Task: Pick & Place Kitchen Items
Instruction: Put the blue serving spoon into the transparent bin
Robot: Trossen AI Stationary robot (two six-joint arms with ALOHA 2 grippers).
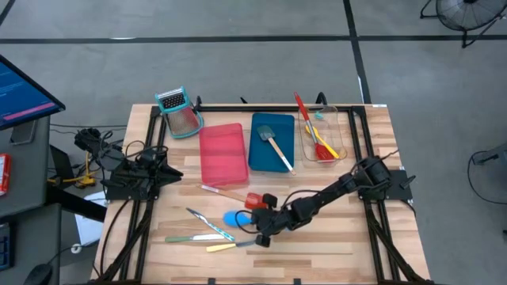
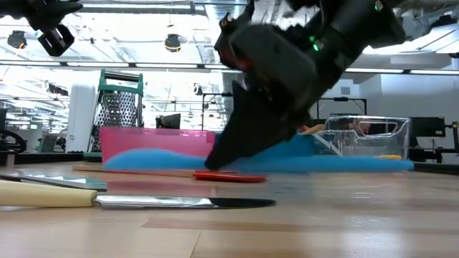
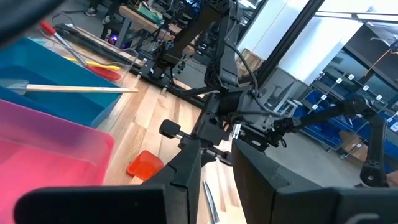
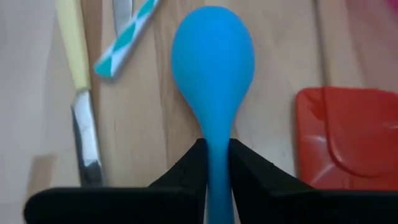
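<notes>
Two arms: the right end effector (image 1: 257, 234) is low over the front middle of the table (image 1: 348, 237); the left end effector (image 1: 173, 173) waits at the left side, away from the utensils.
Right end effector state: fingers (image 4: 186, 168) closed on the thin neck of the blue spoon (image 4: 213, 68), one on each side, touching it.
Why this hold: I judge the neck is the narrowest part, so the fingers can go around it while the bowl is just above the wood.
Blue spoon place: just above the table, between the pastel-handled knives (image 1: 207, 224) and the red spatula (image 1: 255, 200).
Left end effector state: partly open.
Trays: the pink tray (image 1: 221, 154), blue tray (image 1: 272, 144) and clear tray (image 1: 321, 134) stand side by side at the back; a grey spatula (image 1: 274, 145) lies in the blue one, a long red spoon (image 1: 309, 125) in the clear one.
Next step, as judgement: carrying the spoon toward a tray.
</notes>
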